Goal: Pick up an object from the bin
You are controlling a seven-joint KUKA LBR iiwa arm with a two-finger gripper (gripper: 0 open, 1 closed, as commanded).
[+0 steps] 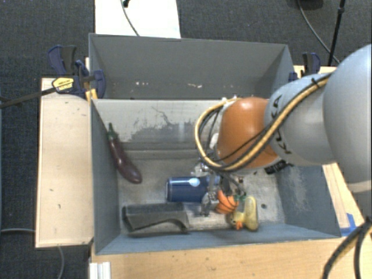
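- Cylinder (181,191), blue, lying on its side about mid-floor in the bin, a bit toward the front. It looks like a small can or tube, with a deep blue body and its long axis running left to right. There's a pale whitish patch (192,182) on its upper right part.
- The gripper (213,196) is down right at the cylinder's right end, touching it or as good as touching from this angle. Honestly can't tell if the claw is spread or pressed together, since the metal bits there are a jumble. Can't say the cylinder is actually in it either.
- Just right of the gripper there's a small orange thing (224,203), kinda carrot-ish. Tucked against that is a lumpy yellow thing (250,212). Both sit near the front wall.
- Front left of the cylinder is a long dark grey thing (154,218), lying flat along the front wall. It's close to the cylinder but not clearly touching.
- Further left, well apart, a purple toy eggplant (124,159) lies along the left wall, dark stem end pointing toward the back.
- Over the gripper is the rounded orange cover (247,133) on the wrist, with cables (202,138) looping round its left side. The fat grey arm (331,115) comes in from the right.
- All of it sits in the grey metal bin (192,68), floor scuffed toward the back.
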